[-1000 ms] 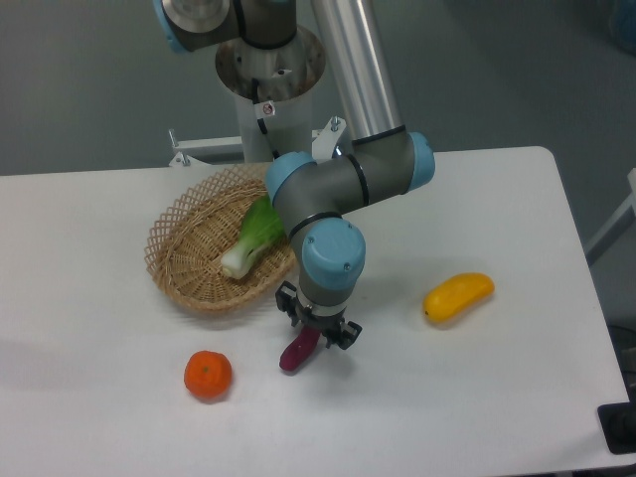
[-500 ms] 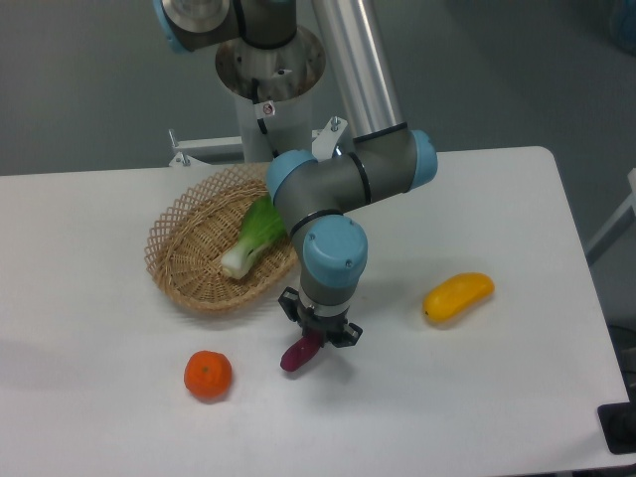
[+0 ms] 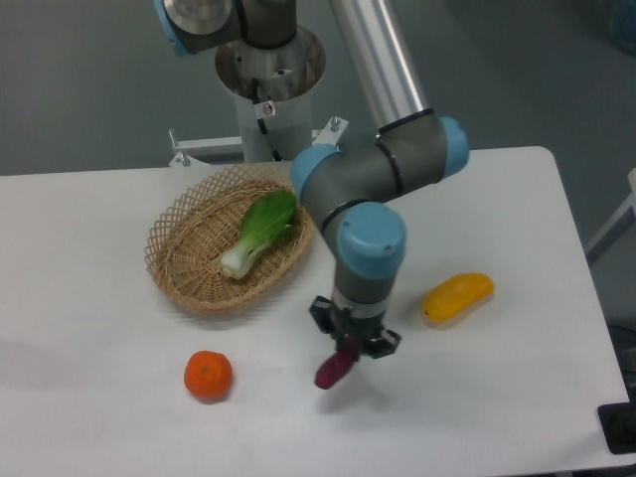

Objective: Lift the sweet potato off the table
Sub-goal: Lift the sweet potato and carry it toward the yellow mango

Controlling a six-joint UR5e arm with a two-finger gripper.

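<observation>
Jaws closed narrowly on the upper end of the sweet potato point(image 3: 335, 366), just below centre of the frame. Gripper point(image 3: 350, 350) pointing straight down from the blue wrist joint, its dark fingers pinching the tuber from both sides. Sweet potato hanging tilted, lower end slanting down toward the left, its tip close above the table point(image 3: 477, 397); whether that tip touches the white surface cannot be told. Faint shadow beneath it on the tabletop.

To the left, low in the frame, an orange point(image 3: 208, 376) resting on the table, apart from the tuber. To the right, a little higher, a yellow-orange oblong fruit point(image 3: 458, 296) lying on the table, near the arm's wrist but not touching it. Up and to the left, a woven wicker basket point(image 3: 179, 268) holding a green leafy vegetable point(image 3: 260, 232) with a pale stem end. Arm's elbow joint passing just over the basket's right rim. Nothing lying between the jaws and the neighbouring things.
</observation>
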